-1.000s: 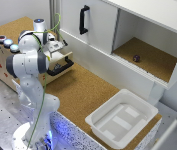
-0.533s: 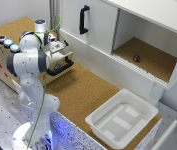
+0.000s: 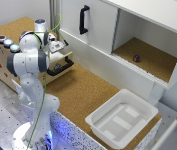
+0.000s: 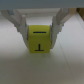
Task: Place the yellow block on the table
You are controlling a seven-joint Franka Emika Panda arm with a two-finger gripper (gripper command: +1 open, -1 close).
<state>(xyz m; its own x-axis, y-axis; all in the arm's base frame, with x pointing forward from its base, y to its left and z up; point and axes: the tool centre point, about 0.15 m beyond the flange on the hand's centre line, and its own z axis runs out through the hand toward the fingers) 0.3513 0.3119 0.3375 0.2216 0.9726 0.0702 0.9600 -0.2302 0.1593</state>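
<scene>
Nothing moved much since half a sec ago; arm sits the same. Fingers are clamped on yellow block, one each side. Brown counter is well below, w/ white tray near its front edge.

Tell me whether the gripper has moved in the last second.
No. In the exterior view the gripper sits at the same spot beside the black handle, shut on the yellow block.

Exterior view evenly bright, soft and low in detail; blue glow at lower left; wrist view blurred throughout, top edge dark.
</scene>
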